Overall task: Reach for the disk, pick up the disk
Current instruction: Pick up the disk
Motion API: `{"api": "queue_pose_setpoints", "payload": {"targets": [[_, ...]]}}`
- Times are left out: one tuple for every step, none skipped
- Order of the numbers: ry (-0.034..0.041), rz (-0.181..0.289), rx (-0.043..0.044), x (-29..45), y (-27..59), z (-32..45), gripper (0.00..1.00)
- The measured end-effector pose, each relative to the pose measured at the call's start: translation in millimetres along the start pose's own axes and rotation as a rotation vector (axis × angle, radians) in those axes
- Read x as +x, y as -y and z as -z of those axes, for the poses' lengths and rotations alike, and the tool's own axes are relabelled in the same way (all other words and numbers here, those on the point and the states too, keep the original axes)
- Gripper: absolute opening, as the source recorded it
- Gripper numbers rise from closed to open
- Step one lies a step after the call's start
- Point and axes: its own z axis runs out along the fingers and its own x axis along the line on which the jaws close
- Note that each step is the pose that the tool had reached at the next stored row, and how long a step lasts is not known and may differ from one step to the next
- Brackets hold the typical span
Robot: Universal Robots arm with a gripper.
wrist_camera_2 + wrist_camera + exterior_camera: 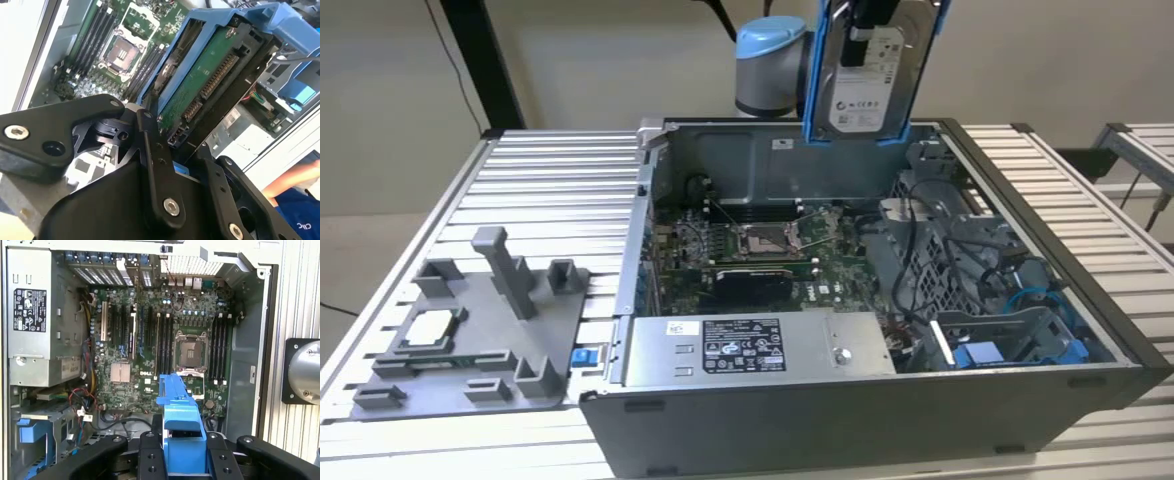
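The disk (870,75), a silver drive with a white label and blue side rails, hangs upright in the air above the back of the open computer case (1067,385). My gripper (861,22) is shut on its upper end. In the second wrist view the disk (200,85) shows its green circuit side and connector, clamped between my black fingers (150,150). In the first wrist view the disk's blue rail (177,410) stands out edge-on between the fingers (148,457), high over the motherboard (150,355).
Inside the case lie the motherboard (761,250), a long grey box with stickers (747,345) and a drive cage with blue parts (1014,340). A grey fixture (480,330) holding a small square chip (430,328) sits at the exterior view's left. A person's arm (292,187) is beside the case.
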Motion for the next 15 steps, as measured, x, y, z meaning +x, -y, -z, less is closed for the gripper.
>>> {"api": "queue_pose_setpoints", "payload": {"targets": [[0.0001, 0.0, 0.0001, 0.2, 1.9, 0.0, 0.0], [0.0, 0.0, 0.0, 0.4, 3.9, 0.0, 0.0], [-0.0001, 0.0, 0.0, 0.5, 5.9, 0.1, 0.0], [-0.0001, 0.0, 0.0, 0.7, 8.0, 0.1, 0.0], [-0.0001, 0.0, 0.0, 0.9, 10.1, 0.1, 0.0], [-0.0001, 0.0, 0.0, 1.1, 12.0, 0.1, 0.0], [0.0, 0.0, 0.0, 1.2, 13.7, 0.1, 0.0], [-0.0001, 0.0, 0.0, 1.3, 14.8, 0.1, 0.0], [-0.0001, 0.0, 0.0, 1.2, 15.1, 0.1, 0.0], [-0.0001, 0.0, 0.0, 1.2, 15.1, 0.1, 0.0], [-0.0001, 0.0, 0.0, 1.3, 15.1, 0.1, 0.0], [-0.0001, 0.0, 0.0, 1.3, 15.1, 0.1, 0.0], [-0.0001, 0.0, 0.0, 1.3, 15.1, 0.1, 0.0], [-0.0001, 0.0, 0.0, 1.3, 15.2, 0.1, 0.0], [-0.0001, 0.0, 0.0, 1.4, 15.2, 0.1, 0.0]]}}
